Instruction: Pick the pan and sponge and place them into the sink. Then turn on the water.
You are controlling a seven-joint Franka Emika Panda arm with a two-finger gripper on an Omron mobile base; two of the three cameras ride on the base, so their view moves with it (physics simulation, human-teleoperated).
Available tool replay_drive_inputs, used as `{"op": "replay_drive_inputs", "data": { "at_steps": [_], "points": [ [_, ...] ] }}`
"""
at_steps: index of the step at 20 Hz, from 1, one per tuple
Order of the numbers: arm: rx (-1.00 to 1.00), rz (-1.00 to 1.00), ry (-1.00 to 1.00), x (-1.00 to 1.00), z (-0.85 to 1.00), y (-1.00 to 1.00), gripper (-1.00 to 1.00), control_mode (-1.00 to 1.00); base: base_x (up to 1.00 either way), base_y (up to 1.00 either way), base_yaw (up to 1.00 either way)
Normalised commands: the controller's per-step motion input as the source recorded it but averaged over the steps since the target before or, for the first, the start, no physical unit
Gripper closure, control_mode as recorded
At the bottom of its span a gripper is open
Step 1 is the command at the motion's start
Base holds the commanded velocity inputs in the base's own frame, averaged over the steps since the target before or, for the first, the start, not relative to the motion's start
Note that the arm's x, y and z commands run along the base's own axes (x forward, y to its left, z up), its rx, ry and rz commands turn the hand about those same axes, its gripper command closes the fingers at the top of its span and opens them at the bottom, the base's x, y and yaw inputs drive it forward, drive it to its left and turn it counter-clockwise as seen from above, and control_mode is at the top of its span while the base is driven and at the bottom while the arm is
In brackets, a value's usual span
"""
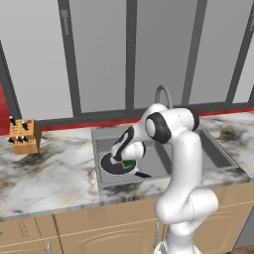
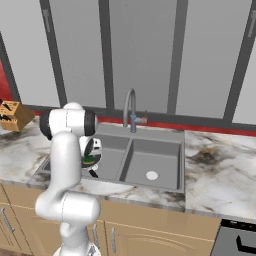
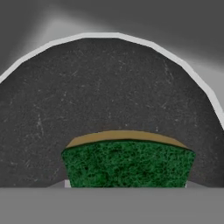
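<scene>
Sponge point(image 3: 127, 161) over pan point(image 3: 109, 100) close-up; faucet point(image 2: 130, 107) in right base; pincer grip unclear.

The marbled surface point(image 1: 49, 173) runs under the windows, with the sink point(image 1: 218, 149) sunk into it. A wooden knife block point(image 1: 24, 136) stands at its far left. The pan point(image 1: 111, 166) lies in the left basin.

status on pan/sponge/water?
Pan already lies in the sink's left basin. Sponge sits right at the gripper, directly over the pan; whether it is gripped or released is unclear. No stream shows at the faucet, so water is left.
</scene>
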Motion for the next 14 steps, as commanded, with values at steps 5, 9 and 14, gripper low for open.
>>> {"op": "replay_drive_inputs", "data": {
  "at_steps": [5,9,14],
  "points": [
    [0.01,0.02,-0.03,0.20,-0.21,0.02,1.00,-1.00,0.00,0.00,0.00],
    [0.01,0.01,-0.04,0.18,-0.21,0.06,1.00,-1.00,0.00,0.00,0.00],
    [0.00,0.01,-0.05,0.13,-0.24,0.11,-1.00,-1.00,0.00,0.00,0.00]
  ]
}}
